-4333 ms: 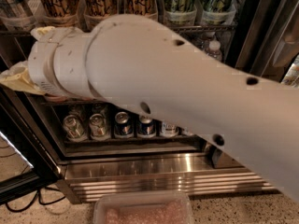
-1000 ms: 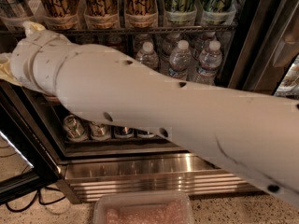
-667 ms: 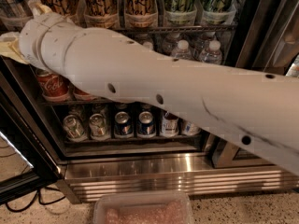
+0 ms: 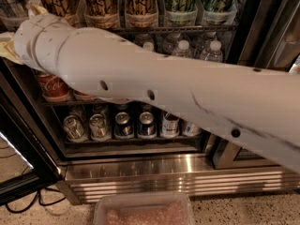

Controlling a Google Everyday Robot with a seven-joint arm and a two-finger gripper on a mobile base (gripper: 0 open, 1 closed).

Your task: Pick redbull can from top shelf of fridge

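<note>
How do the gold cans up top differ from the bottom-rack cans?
Gold cans are tall and slim; bottom cans look shorter, silver and blue. Gold cans' tops are cropped; bottom cans' tops show. Both stand upright. Gripper sits at far left, mostly behind the arm.

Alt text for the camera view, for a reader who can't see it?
A thick white robot arm crosses the frame from lower right to upper left, its hand largely hidden at the left edge near the top shelf of tall slim cans in a fridge; cola cans and water bottles sit below.

Arm (image 4: 154, 86) across fridge (image 4: 140, 170), jaws far left
</note>
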